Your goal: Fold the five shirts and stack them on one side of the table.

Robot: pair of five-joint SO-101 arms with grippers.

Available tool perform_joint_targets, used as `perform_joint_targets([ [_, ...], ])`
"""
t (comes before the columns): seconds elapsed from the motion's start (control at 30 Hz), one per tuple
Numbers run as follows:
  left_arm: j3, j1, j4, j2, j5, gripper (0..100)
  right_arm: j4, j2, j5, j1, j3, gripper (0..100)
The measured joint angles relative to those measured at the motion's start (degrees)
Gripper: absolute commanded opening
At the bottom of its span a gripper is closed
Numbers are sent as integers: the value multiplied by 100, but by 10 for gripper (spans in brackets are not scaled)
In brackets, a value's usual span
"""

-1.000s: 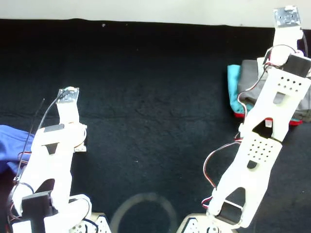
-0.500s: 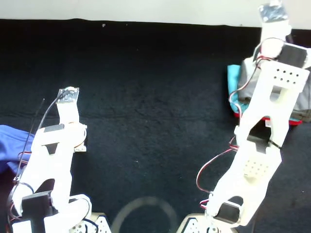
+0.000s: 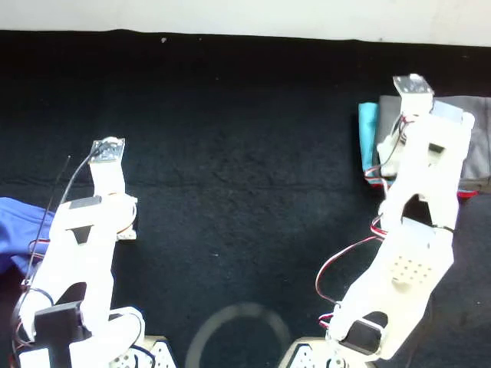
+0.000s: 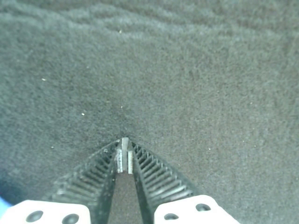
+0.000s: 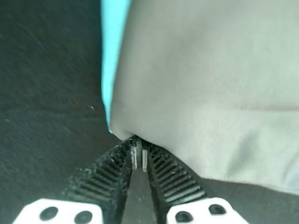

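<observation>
A stack of folded shirts lies at the table's right side, with a grey shirt (image 3: 479, 149) on top, a teal one (image 3: 369, 138) under it and a red edge (image 3: 468, 195) at the bottom. My right gripper (image 3: 412, 86) hangs over the stack's left part. In the right wrist view the right gripper (image 5: 138, 142) is shut, its tips at the corner of the grey shirt (image 5: 210, 84) beside the teal layer (image 5: 112, 51). A blue shirt (image 3: 19, 230) lies crumpled at the left edge. My left gripper (image 3: 107, 149) (image 4: 122, 143) is shut over bare cloth, holding nothing.
A black cloth (image 3: 245, 153) covers the table up to a pale strip (image 3: 230, 15) along the far edge. Red and white cables (image 3: 345, 253) loop beside the right arm. Between the two arms the cloth is bare.
The right arm has drawn back from the far edge toward the near side, so its gripper now hangs over the stack's left part. The left arm has not moved.
</observation>
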State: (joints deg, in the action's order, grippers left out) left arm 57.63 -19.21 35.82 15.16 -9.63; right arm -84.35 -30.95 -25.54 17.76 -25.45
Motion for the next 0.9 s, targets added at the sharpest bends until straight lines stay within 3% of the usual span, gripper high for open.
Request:
perform_joint_targets([
  [0.2, 0, 0, 0, 0, 0, 10, -255, 123, 0, 185, 44, 8],
  [0.43, 0, 0, 0, 0, 0, 10, -431, 1565, 0, 70, 53, 8],
  [0.6, 0, 0, 0, 0, 0, 10, 545, 2514, 9, -202, 273, 8],
  [0.9, 0, 0, 0, 0, 0, 10, 2145, 1732, 18, -281, 1705, 8],
])
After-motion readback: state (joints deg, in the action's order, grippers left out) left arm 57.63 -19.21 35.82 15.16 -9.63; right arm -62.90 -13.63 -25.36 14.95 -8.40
